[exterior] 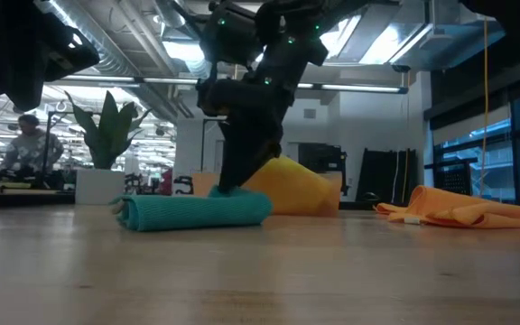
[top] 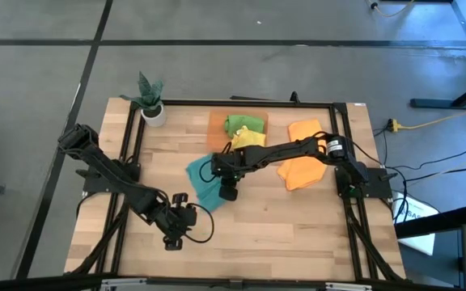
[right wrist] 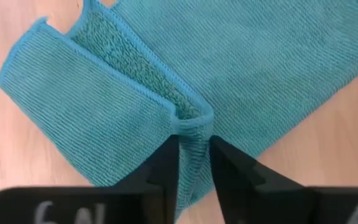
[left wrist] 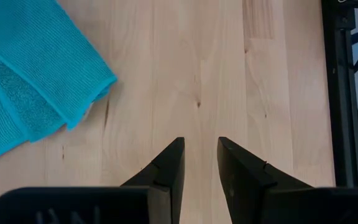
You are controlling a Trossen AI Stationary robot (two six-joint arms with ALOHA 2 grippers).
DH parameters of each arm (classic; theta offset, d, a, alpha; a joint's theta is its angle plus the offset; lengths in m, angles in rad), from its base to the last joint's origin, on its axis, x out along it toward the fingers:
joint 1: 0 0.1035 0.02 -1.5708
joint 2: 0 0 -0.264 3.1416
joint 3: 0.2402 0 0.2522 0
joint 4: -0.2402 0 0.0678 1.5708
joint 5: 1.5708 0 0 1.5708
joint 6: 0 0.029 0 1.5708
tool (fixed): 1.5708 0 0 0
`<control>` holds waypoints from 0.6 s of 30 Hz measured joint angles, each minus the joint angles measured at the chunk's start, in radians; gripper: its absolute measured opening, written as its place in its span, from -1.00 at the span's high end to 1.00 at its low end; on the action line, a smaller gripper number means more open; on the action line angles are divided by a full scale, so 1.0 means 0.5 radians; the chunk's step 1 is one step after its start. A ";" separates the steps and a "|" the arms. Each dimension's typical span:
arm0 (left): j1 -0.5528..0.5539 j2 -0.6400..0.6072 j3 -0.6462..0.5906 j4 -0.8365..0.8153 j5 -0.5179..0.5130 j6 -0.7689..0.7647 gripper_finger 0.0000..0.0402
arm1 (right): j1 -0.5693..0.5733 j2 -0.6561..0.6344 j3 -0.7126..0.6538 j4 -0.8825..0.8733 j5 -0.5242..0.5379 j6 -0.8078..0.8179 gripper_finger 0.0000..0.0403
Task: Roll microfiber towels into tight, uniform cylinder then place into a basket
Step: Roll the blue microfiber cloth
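Rolling the folded teal microfiber towel (right wrist: 166,81) tighter needs the right gripper (right wrist: 194,155), narrow and seemingly pinching its fold edge, pulling evenly; left gripper (left wrist: 199,163) hovers narrowly open, empty.

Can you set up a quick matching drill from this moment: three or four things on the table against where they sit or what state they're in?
Column one:
1. teal towel
2. green towel
3. orange towels
4. left gripper

Column two:
A. in the basket
B. over bare wood near the table's front, holding nothing
C. loose heap on the table's right side
D. partly rolled at mid-table, a fold between the right gripper's fingers

Pairs: 1-D, 2-A, 3-C, 4-B
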 joint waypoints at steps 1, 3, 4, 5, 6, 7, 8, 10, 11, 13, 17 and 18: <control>0.000 0.000 0.000 0.000 0.000 0.000 0.57 | -0.001 0.000 0.000 0.001 0.000 0.006 0.51; 0.000 0.000 0.000 0.000 0.000 0.000 0.57 | 0.000 0.000 0.000 0.014 0.000 -0.002 0.40; 0.000 0.000 0.000 0.000 0.000 0.000 0.57 | -0.001 0.000 0.000 0.034 0.000 -0.024 0.35; 0.000 0.000 0.000 0.000 0.000 0.000 0.57 | -0.003 0.000 0.008 0.037 0.001 -0.051 0.30; 0.000 0.000 0.000 0.000 0.000 0.000 0.57 | -0.008 0.000 0.025 0.016 0.000 -0.051 0.26; 0.000 0.000 0.000 0.000 0.000 0.001 0.57 | -0.015 0.000 0.052 -0.014 0.000 -0.047 0.22; 0.000 0.000 0.000 0.000 0.000 0.000 0.57 | -0.025 0.000 0.084 -0.038 0.000 -0.046 0.20; 0.000 0.000 0.000 0.000 0.000 0.001 0.57 | -0.039 -0.001 0.142 -0.108 0.001 -0.068 0.16; 0.000 0.000 0.000 0.000 0.000 0.001 0.57 | -0.042 -0.002 0.163 -0.164 0.000 -0.113 0.15; 0.000 0.000 0.000 0.000 0.000 0.001 0.57 | -0.042 -0.002 0.197 -0.277 -0.008 -0.244 0.14; 0.000 0.001 0.000 0.000 0.000 0.001 0.57 | 0.049 -0.003 0.219 -0.398 -0.075 -0.597 0.14; 0.000 0.001 0.000 -0.001 0.001 0.001 0.57 | 0.086 -0.003 0.218 -0.427 -0.083 -0.703 0.13</control>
